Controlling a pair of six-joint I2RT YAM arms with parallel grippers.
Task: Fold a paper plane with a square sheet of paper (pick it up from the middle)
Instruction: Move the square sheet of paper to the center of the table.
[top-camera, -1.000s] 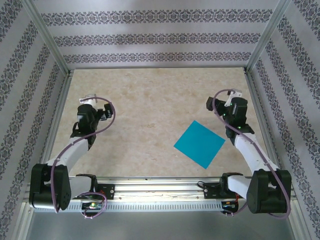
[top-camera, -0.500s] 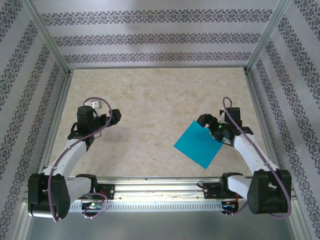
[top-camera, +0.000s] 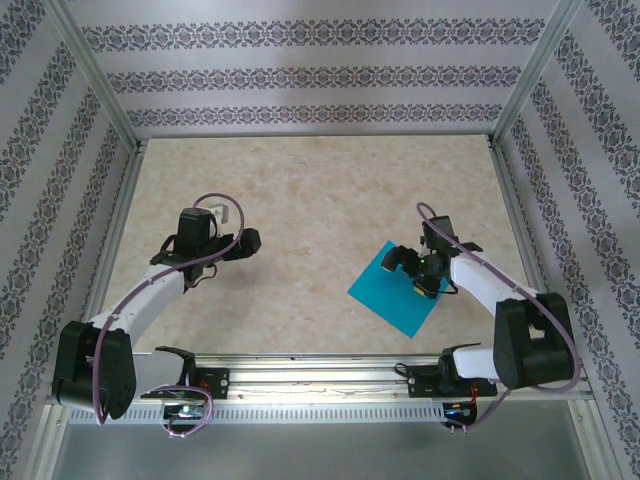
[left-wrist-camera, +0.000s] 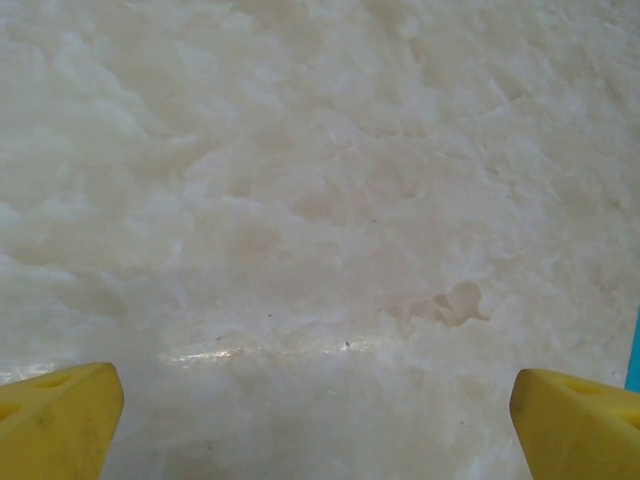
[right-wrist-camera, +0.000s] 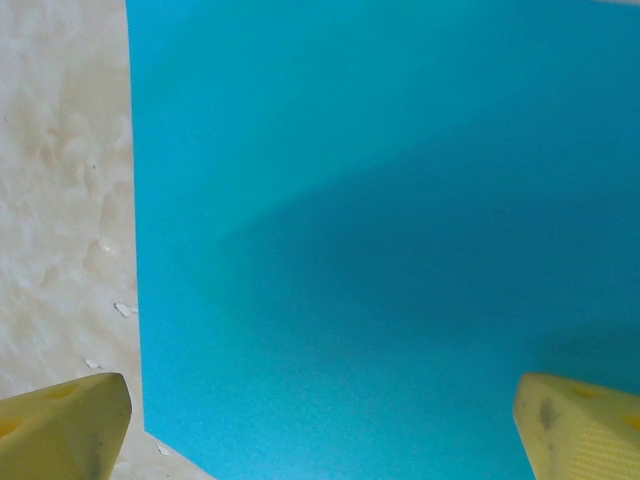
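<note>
The right arm (top-camera: 500, 290) is bent in from beyond the sheet's right side, its wrist turned so the right fingers (top-camera: 398, 260) hang over the far part of the sheet of paper (top-camera: 395, 302), pointing down at it. In the right wrist view the two yellow tips (right-wrist-camera: 60, 425) stand wide apart, one at each lower corner, with nothing between them. Teal paper (right-wrist-camera: 400, 200) lies flat beneath them, and its left edge runs just inside the left tip, with bare surface (right-wrist-camera: 60, 200) beyond. Whether the tips touch the paper cannot be told.

The left arm (top-camera: 150, 295) stretches out low, well to the left of the sheet, and the left fingers (top-camera: 250, 241) point toward it. Their yellow tips (left-wrist-camera: 55, 420) are also spread wide over bare marbled surface (left-wrist-camera: 300, 200), and a thin strip of the sheet (left-wrist-camera: 634, 350) shows at the right edge of that view.

The sheet lies flat and unfolded, one corner pointing away from the arm bases.

Half a second ago the right fingers sat at the sheet's far corner; now they are further in over it. The left fingers have come closer to the sheet. A second ago both arms were drawn back, well clear of it. The sheet itself has not shifted.
</note>
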